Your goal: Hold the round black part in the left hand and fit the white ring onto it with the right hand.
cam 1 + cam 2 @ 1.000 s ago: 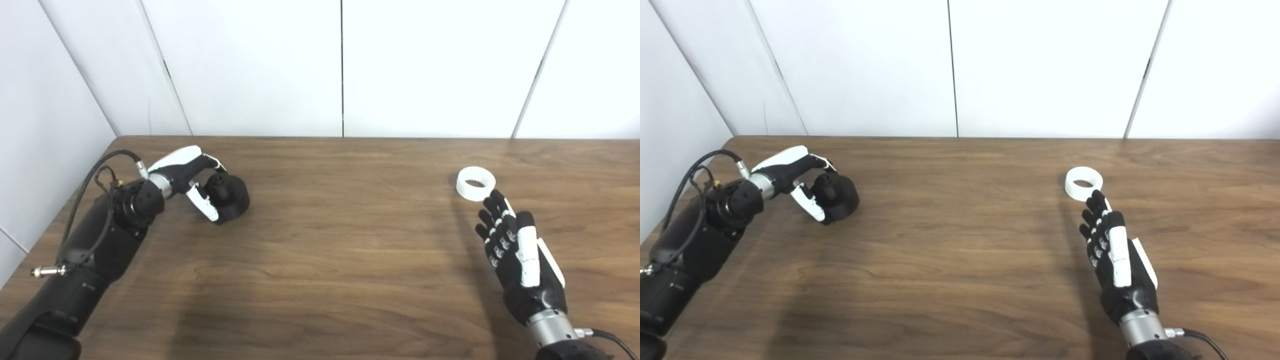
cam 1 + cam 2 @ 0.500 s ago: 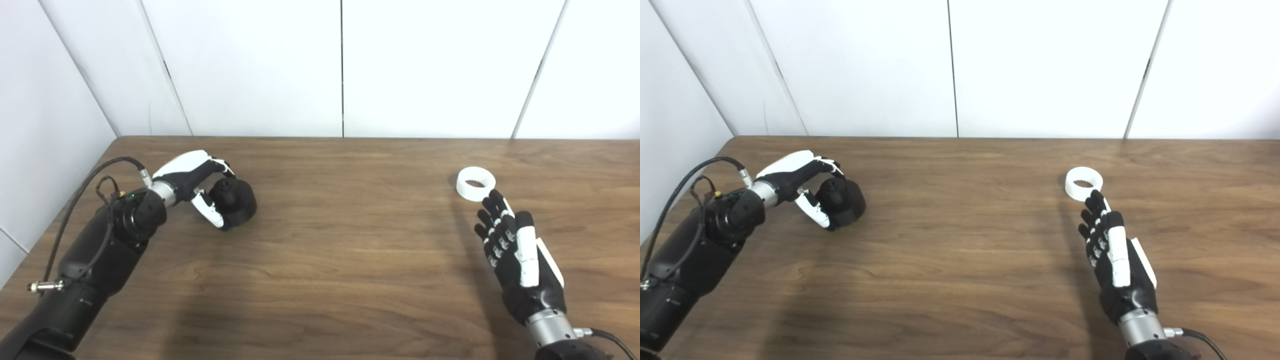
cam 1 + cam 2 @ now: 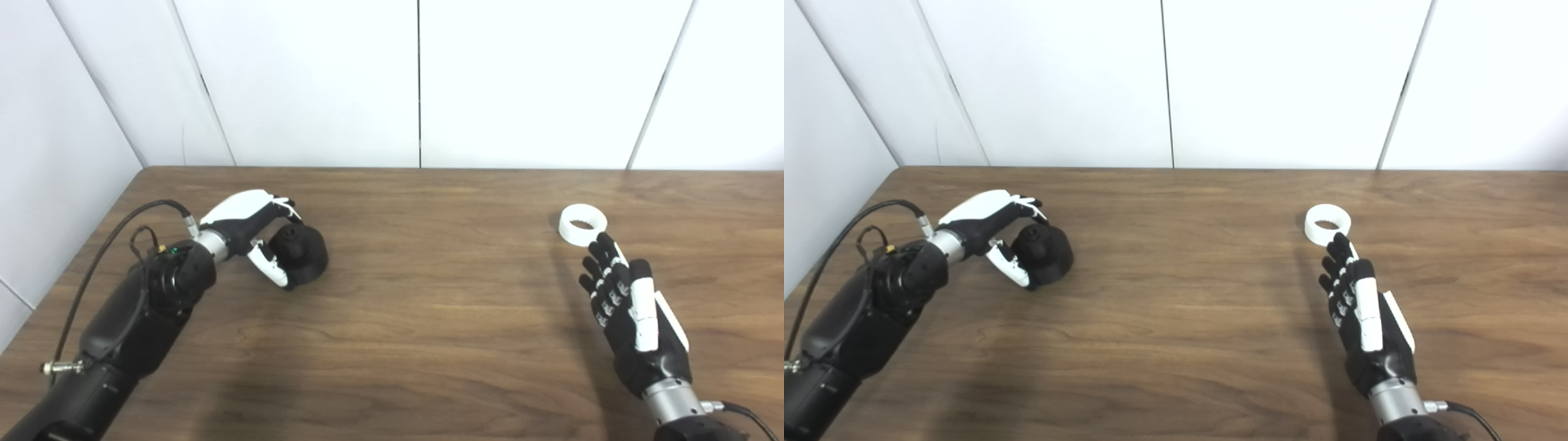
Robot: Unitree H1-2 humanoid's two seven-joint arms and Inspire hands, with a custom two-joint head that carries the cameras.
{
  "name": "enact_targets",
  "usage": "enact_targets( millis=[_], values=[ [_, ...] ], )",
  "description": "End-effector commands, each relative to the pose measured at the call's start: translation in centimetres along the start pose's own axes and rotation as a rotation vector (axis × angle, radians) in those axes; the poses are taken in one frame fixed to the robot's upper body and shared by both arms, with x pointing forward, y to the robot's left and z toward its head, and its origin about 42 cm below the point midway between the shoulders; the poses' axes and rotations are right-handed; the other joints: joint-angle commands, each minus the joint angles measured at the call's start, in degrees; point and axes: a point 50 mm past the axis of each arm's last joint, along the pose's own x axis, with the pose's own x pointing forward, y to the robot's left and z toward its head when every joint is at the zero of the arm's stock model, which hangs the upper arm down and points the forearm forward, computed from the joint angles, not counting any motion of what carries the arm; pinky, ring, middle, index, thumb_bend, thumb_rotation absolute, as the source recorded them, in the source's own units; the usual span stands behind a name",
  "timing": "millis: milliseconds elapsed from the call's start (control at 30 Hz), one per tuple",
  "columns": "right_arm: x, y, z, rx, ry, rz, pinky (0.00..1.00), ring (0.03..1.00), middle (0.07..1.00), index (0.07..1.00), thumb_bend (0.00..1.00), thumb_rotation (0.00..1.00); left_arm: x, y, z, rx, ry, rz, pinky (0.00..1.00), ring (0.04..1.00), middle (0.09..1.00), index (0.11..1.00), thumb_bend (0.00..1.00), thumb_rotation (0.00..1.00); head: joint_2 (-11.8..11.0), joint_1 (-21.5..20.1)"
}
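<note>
The round black part [image 3: 301,254] sits at the left of the wooden table [image 3: 429,294], a small knob on its top. My left hand [image 3: 254,229] is curled around its left side, fingers over the top and thumb at the front, holding it. The white ring [image 3: 582,224] lies flat on the table at the right. My right hand [image 3: 631,312] is open just in front of the ring, fingers straight and pointing at it, their tips well above the table. Nothing is in that hand.
White wall panels [image 3: 419,82] close off the table's back edge and its left side. A black cable [image 3: 116,229] loops off the left forearm.
My left hand has carried the black part to the right and slightly nearer across the table. The right hand and the white ring have stayed where they were.
</note>
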Motion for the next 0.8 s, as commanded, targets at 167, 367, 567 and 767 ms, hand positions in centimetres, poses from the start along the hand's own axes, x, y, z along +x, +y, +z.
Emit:
enact_targets(
  millis=[167, 367, 567, 767],
  values=[
    [0.6, 0.7, 1.6, 0.010, -0.085, 0.042, 1.00, 1.000, 1.000, 1.000, 0.69, 1.00, -0.9, 1.6, 2.6, 0.037, -0.083, 0.058, 0.98, 1.000, 0.941, 0.657, 0.95, 0.14, 0.19, -0.05],
    [0.6, 1.1, 1.6, 0.001, -0.081, 0.043, 1.00, 1.000, 0.996, 1.000, 0.70, 1.00, -1.7, 0.3, 5.1, 0.046, -0.145, 0.024, 1.00, 1.000, 0.930, 0.656, 0.93, 0.14, 0.27, -0.27],
    [0.6, 1.3, 1.4, 0.014, -0.076, 0.043, 1.00, 1.000, 1.000, 1.000, 0.72, 1.00, -2.3, -1.1, 7.2, 0.061, -0.198, -0.019, 1.00, 1.000, 0.931, 0.656, 0.94, 0.16, 0.35, -0.34],
    [0.5, 1.6, 1.4, 0.015, -0.078, 0.045, 1.00, 1.000, 1.000, 1.000, 0.70, 1.00, -2.9, -2.8, 9.2, 0.081, -0.260, -0.052, 1.00, 1.000, 0.935, 0.657, 0.97, 0.18, 0.53, -0.68]
  ],
)
